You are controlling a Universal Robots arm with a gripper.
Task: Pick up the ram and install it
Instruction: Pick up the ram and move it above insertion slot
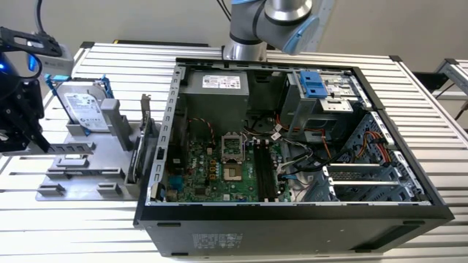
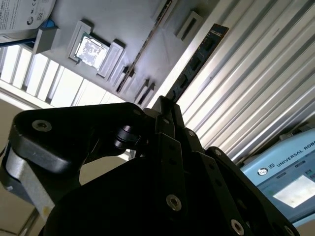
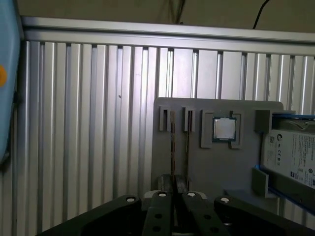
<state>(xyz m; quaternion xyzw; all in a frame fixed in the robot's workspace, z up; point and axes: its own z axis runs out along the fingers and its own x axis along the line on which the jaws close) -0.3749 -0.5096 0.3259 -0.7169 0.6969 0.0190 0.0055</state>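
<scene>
Fingers (image 3: 161,206) closed to a thin slit in the first wrist view, the ram clamped between them. Ram (image 3: 172,147) on edge above the grey tray (image 3: 216,167), held in the gripper and lifted clear of its slot. Near end of the ram right at the fingertips and lined up with the slit, the rest stretching away from them along the tray; the ram is gripped at that end.

In the second wrist view, ram (image 2: 195,63) as a dark board with chips along the tray's edge, beside the bare ribbed bench (image 2: 256,73), its near end meeting the black fingertips (image 2: 165,110).

Second thin board (image 3: 187,147) on edge in a tray slot, lower than the ram and parallel to it. CPU (image 3: 224,129) flat in a tray pocket past that board. Drive (image 3: 290,157) at the tray's side farthest from the ram.

In the exterior view, open case (image 1: 292,164) on the bench, to the exterior view's right of the tray.
</scene>
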